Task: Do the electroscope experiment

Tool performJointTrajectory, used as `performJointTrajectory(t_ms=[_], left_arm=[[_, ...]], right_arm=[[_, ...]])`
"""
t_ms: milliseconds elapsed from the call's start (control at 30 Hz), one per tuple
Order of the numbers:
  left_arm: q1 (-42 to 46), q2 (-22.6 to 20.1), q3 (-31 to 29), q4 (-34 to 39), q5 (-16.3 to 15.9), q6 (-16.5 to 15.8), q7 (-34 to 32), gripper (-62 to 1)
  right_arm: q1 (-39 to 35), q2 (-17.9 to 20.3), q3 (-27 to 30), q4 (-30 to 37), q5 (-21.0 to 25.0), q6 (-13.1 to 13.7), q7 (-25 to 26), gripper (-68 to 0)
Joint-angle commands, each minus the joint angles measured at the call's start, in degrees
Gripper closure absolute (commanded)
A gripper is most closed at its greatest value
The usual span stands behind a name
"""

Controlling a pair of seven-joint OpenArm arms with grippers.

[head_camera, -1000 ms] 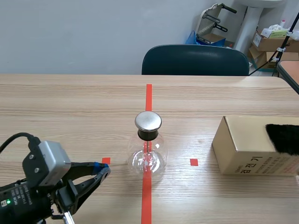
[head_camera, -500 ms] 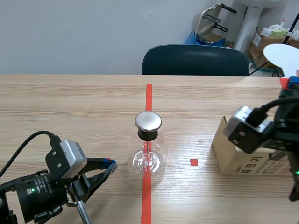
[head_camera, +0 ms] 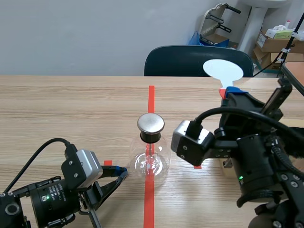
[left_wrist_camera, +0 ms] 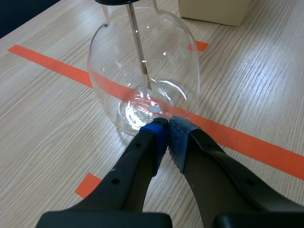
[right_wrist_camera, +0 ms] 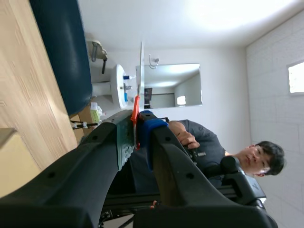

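Observation:
The electroscope, a clear glass flask (head_camera: 150, 160) with a round metal cap (head_camera: 151, 123) and a thin rod inside (left_wrist_camera: 139, 47), stands on the red tape line at the table's middle. My left gripper (head_camera: 122, 171) lies low on the table just left of the flask; its fingers are shut on nothing, tips (left_wrist_camera: 166, 127) at the flask's base (left_wrist_camera: 142, 71). My right gripper (head_camera: 227, 92) is raised to the right of the flask and behind it, shut on the orange handle (right_wrist_camera: 135, 114) of a white disc paddle (head_camera: 223, 69), which sticks out flat beyond the fingers.
A cardboard box (left_wrist_camera: 213, 9) sits on the table right of the flask, mostly hidden behind the right arm in the scene view. A dark chair (head_camera: 198, 61) stands across the table. The right wrist view shows a person (right_wrist_camera: 204, 142) behind the arm.
The right arm has swung in from the right, carrying the white disc left toward the flask. My left gripper has slid right up to the flask's base, its fingers still shut.

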Motion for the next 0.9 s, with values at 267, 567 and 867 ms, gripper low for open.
performJointTrajectory(t_ms=[267,567,867], left_arm=[[-0.5,-0.2,-0.1,0.9,-0.5,0.1,-0.2,-4.1],[-0.5,-0.2,-0.1,0.9,-0.7,0.7,0.0,-4.1],[-0.5,0.0,-0.1,0.9,-0.8,0.7,-0.6,-4.1]], right_arm=[[0.5,0.5,-1.6,-4.7,0.0,-2.7,0.0,-1.8],[0.3,0.5,-3.0,-6.6,0.0,-3.2,0.0,-1.8],[0.2,0.5,-4.3,-6.7,0.0,-4.5,-0.1,-1.8]])
